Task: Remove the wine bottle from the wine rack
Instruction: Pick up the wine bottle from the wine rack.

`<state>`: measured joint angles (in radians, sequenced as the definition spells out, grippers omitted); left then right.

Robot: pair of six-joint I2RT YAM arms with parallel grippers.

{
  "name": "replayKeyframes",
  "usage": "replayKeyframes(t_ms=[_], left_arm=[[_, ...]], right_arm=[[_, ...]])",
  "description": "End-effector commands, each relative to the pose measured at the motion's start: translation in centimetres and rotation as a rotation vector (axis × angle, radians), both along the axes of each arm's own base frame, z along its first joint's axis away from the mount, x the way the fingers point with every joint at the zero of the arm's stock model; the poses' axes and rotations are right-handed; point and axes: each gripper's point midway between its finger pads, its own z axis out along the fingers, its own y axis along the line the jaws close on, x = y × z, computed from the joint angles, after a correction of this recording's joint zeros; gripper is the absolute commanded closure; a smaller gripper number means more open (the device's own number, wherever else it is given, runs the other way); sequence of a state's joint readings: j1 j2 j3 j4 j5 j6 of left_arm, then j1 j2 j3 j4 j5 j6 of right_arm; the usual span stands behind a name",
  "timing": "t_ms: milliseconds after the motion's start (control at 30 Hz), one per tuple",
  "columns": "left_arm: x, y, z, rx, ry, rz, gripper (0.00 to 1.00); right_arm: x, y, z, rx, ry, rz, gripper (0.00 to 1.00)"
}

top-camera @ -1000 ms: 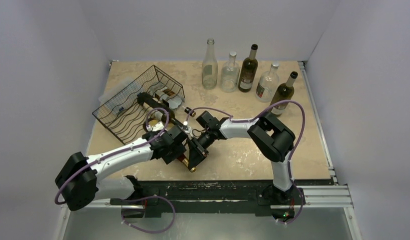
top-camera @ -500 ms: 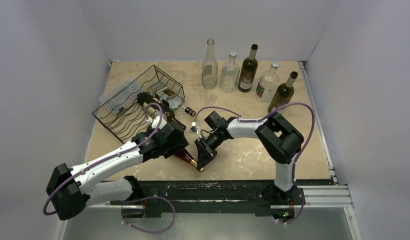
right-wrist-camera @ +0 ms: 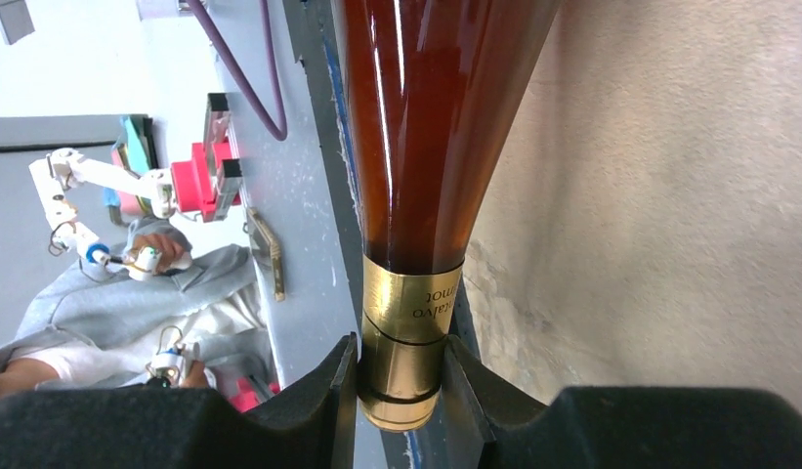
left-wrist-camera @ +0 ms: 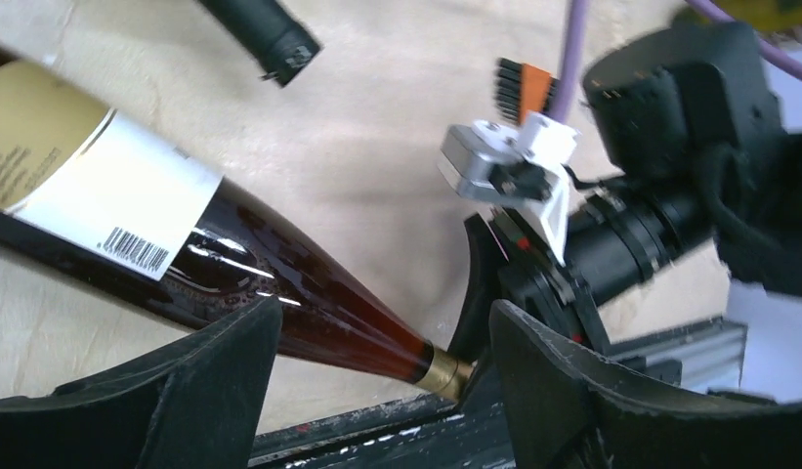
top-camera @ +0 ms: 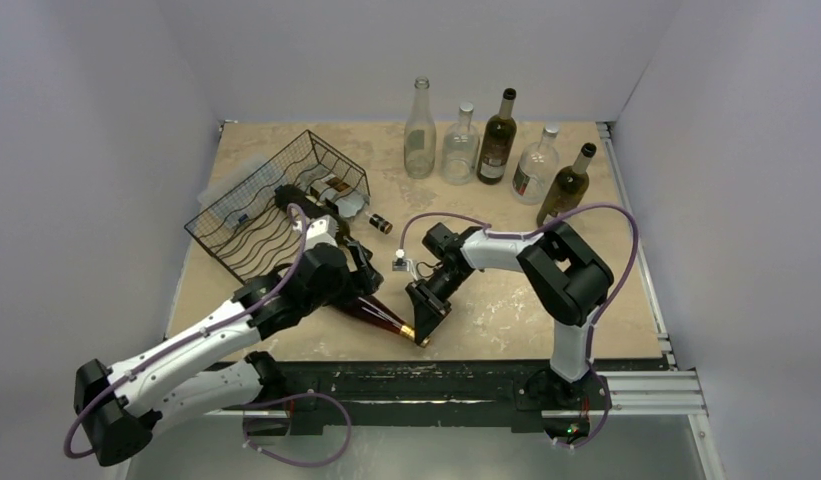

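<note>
The wine bottle [top-camera: 378,312] is dark amber with a cream label and a gold cap. It lies on the table in front of the black wire wine rack [top-camera: 248,212], its neck pointing at the near edge. My right gripper [top-camera: 423,326] is shut on the gold cap [right-wrist-camera: 401,342]; in the right wrist view the gripper [right-wrist-camera: 401,386] has one finger on each side of it. My left gripper [top-camera: 366,288] is open. In the left wrist view its fingers [left-wrist-camera: 196,376] straddle the bottle's shoulder [left-wrist-camera: 279,283] without pressing on it.
A second dark bottle [top-camera: 326,192] lies in the rack, its neck [left-wrist-camera: 265,34] sticking out toward the right. Several bottles stand along the back wall, from a clear one [top-camera: 419,130] to a dark one [top-camera: 566,188]. The table's metal front rail [top-camera: 436,380] is just under the cap.
The right gripper has carried the bottle's capped neck to the right along the near edge. The left wrist has risen.
</note>
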<state>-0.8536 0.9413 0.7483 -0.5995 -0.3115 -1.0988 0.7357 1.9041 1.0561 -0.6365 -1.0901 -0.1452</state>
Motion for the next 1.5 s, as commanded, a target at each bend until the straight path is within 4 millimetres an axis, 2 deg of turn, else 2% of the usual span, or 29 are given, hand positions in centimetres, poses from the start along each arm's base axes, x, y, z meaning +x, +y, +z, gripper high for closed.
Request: replayKeyframes(t_ms=[0, 100, 200, 333, 400, 467, 600, 867, 1100, 1367, 1467], left_arm=[[-0.9, -1.3, 3.4, -0.002, -0.247, -0.310, 0.21], [-2.1, -2.2, 4.7, 0.026, -0.360, -0.519, 0.20], [-3.5, -3.4, 5.7, 0.101, -0.478, -0.745, 0.13], [-4.4, -4.4, 7.1, 0.277, -0.668, -0.991, 0.12], [-4.5, -4.5, 7.1, 0.377, -0.759, -1.110, 0.12], [-5.0, -4.7, 6.4, 0.444, -0.826, -1.245, 0.12], [-6.2, -4.9, 3.5, 0.534, -0.907, -1.492, 0.09], [-6.0, -7.9, -0.7, 0.655, -0.895, -1.716, 0.12], [-5.3, -10.1, -3.6, 0.703, -0.856, -1.768, 0.17], [-4.7, -10.4, -7.1, 0.816, -0.758, -1.806, 0.26], [-4.8, -10.3, -7.9, 0.837, -0.720, -1.824, 0.33]], right_arm=[[-0.4, -0.5, 3.5, 0.120, 0.004, 0.026, 0.96], [-0.4, -0.9, 3.5, 0.121, 0.011, 0.028, 0.96], [-0.4, -1.2, 3.7, 0.129, 0.016, 0.030, 0.96], [-0.3, -1.2, 3.9, 0.142, 0.018, 0.029, 0.96], [-0.3, -1.1, 4.0, 0.147, 0.016, 0.029, 0.96], [-0.2, -1.1, 4.0, 0.151, 0.017, 0.028, 0.96], [-0.1, -1.1, 4.0, 0.155, 0.018, 0.027, 0.95], [0.0, -1.0, 4.1, 0.167, 0.038, 0.027, 0.95], [0.1, -1.0, 4.1, 0.171, 0.047, 0.026, 0.95], [0.1, -1.0, 4.3, 0.179, 0.061, 0.031, 0.95], [0.1, -1.0, 4.2, 0.176, 0.064, 0.030, 0.95]])
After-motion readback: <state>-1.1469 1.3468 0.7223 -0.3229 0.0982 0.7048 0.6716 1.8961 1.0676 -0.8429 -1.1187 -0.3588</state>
